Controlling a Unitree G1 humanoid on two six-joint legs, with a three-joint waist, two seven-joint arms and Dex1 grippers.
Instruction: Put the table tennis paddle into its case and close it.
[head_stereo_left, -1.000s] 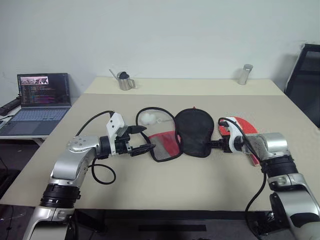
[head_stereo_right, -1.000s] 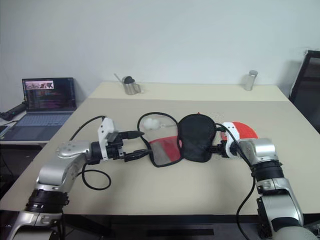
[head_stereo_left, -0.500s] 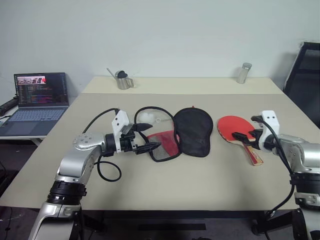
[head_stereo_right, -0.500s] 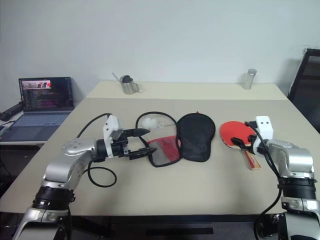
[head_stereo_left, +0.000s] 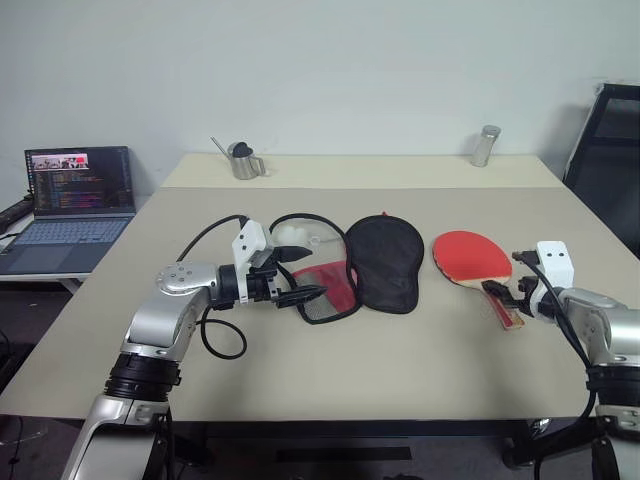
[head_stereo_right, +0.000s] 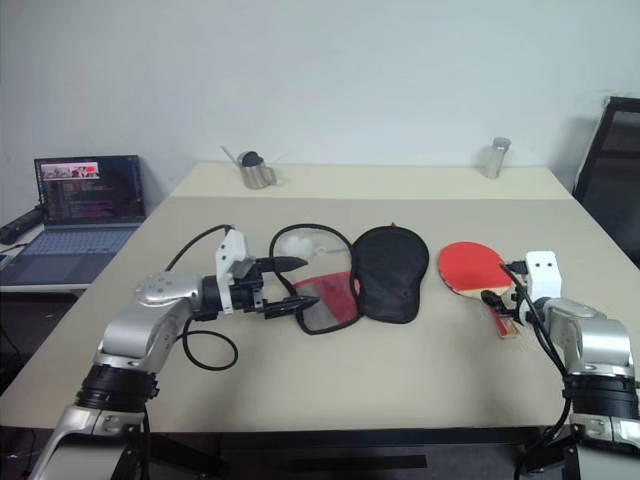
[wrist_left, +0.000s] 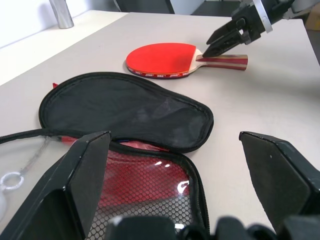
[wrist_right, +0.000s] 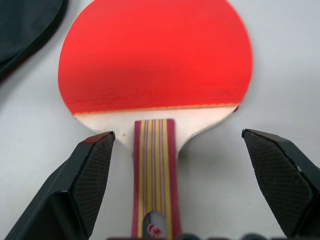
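The table tennis paddle (head_stereo_left: 468, 256) lies flat on the table, red face up, with its striped wooden handle (wrist_right: 154, 170) pointing toward the near edge. My right gripper (wrist_right: 176, 134) is open, and the handle lies between its two fingers without touching them. The case (head_stereo_left: 383, 262) lies unzipped to the paddle's left. Its black half is spread out flat, and beside it is the red half with the mesh pocket (wrist_left: 150, 187). My left gripper (head_stereo_left: 303, 279) is open, well above the mesh half's near-left rim, holding nothing.
A clear part with a white cord (head_stereo_left: 302, 236) lies inside the black rim at the far end of the mesh half. A metal pitcher (head_stereo_left: 243, 161) and a metal cup (head_stereo_left: 486, 146) stand at the far edge. An open laptop (head_stereo_left: 68, 198) sits on a side table at left. A black chair (head_stereo_left: 612, 150) stands at right.
My right gripper has left the black half of the case and swung right to the paddle's handle, so the paddle is now in full view. The left gripper has stayed put.
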